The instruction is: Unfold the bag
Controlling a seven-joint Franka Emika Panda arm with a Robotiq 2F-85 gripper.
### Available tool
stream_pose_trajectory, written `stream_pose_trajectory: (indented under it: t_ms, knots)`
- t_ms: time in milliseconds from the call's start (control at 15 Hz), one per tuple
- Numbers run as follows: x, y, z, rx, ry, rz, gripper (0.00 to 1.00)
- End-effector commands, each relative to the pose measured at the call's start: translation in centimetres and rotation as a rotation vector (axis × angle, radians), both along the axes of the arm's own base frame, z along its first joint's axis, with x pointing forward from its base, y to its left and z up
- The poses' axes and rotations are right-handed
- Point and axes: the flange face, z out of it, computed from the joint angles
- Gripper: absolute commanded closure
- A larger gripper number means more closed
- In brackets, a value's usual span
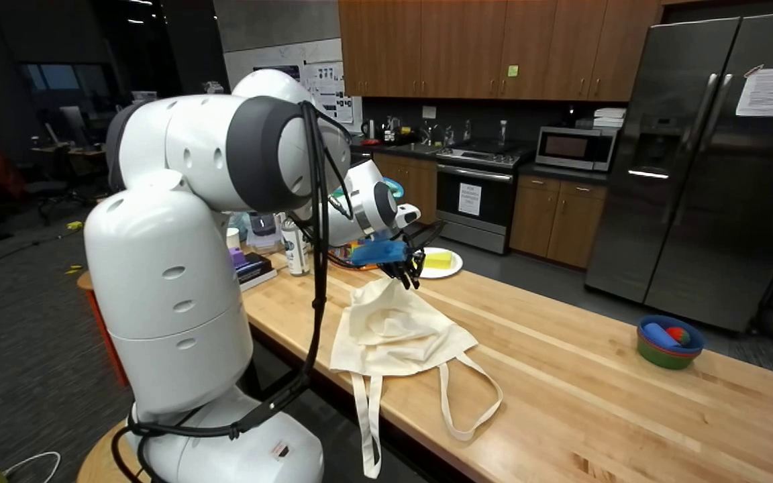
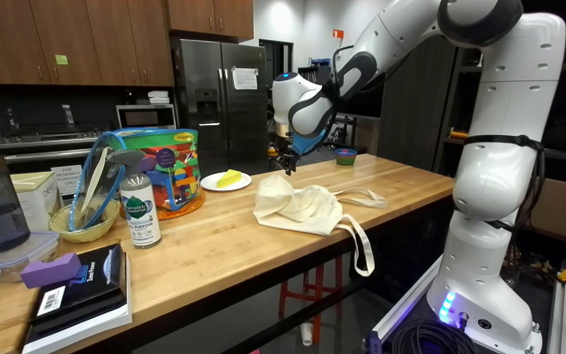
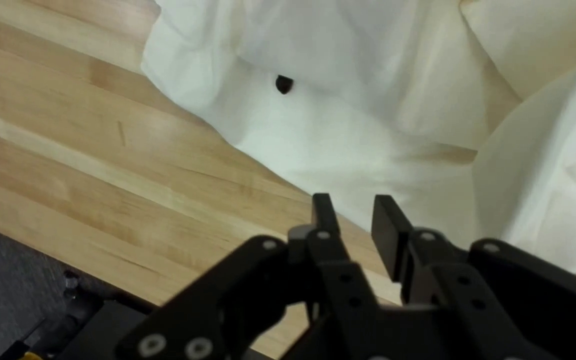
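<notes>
Tote bag (image 1: 396, 335): cream cloth, with two long loop strap handles (image 1: 362, 409). Condition: creased and rumpled, upper layer bunched in folds. Lies on the wooden table (image 1: 561, 376), the end opposite the handles raised in a hump. One handle loops on the table; the other hangs over its edge. In the wrist view, layers of cloth overlap.

That Panda arm (image 1: 165, 268) is glossy white with charcoal joint bands (image 1: 259, 154), strung with black cables (image 1: 320, 268); blue lights (image 2: 446, 307) glow at its base (image 2: 505, 302), and round grey screws (image 3: 152, 345) stud the black Robotiq gripper (image 3: 352, 217).
</notes>
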Motion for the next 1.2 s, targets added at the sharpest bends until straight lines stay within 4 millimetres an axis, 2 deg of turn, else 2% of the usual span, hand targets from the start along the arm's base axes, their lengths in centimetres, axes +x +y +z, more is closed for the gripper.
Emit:
stream_pose_trajectory:
  t_ms: [0, 200, 267, 400, 600, 800, 1133]
  knots:
    - [0.0, 0.2, 0.0, 0.001, 0.002, 0.003, 0.72]
    - [0.0, 0.8, 0.0, 0.001, 0.002, 0.013, 0.72]
    - [0.0, 0.4, -0.1, 0.010, 0.005, -0.002, 0.47]
    - [0.2, 0.1, -0.2, 0.016, -0.007, -0.010, 0.42]
    - [0.0, 0.4, 0.3, 0.044, -0.038, -0.014, 0.23]
    - [-0.1, 2.2, 0.8, 0.100, -0.080, 0.011, 0.03]
    - [-1.2, 5.0, 0.9, 0.210, -0.073, 0.022, 0.00]
